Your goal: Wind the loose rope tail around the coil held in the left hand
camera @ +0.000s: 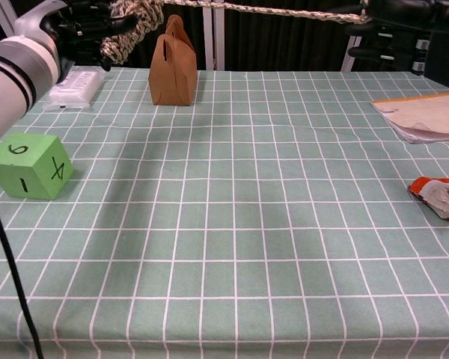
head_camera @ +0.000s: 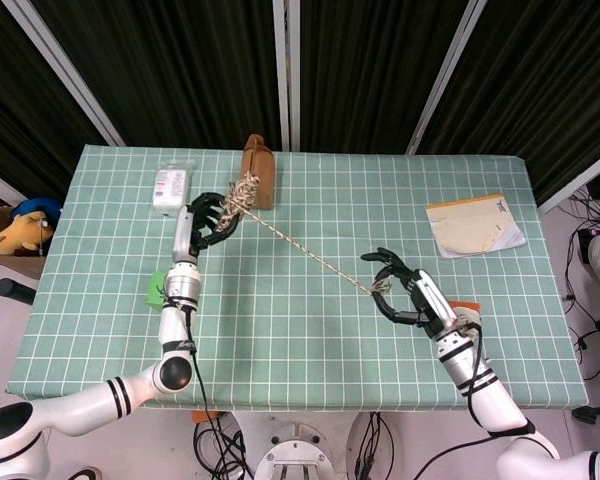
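Observation:
My left hand (head_camera: 205, 218) is raised over the table's back left and grips the beige rope coil (head_camera: 242, 192). In the chest view that left hand (camera: 75, 26) and coil (camera: 135, 19) sit at the top left. The rope tail (head_camera: 310, 252) runs taut from the coil, diagonally across the table, to my right hand (head_camera: 405, 298). The right hand pinches the tail's end in its fingertips, over the front right of the table. The chest view has the tail (camera: 269, 10) stretched along the top edge to the right hand (camera: 396, 30).
A brown paper bag (head_camera: 259, 172) stands just behind the coil. A white packet (head_camera: 171, 187) lies at the back left and a green cube (camera: 28, 164) below my left forearm. Papers (head_camera: 475, 225) and a crumpled orange wrapper (head_camera: 467, 309) lie on the right.

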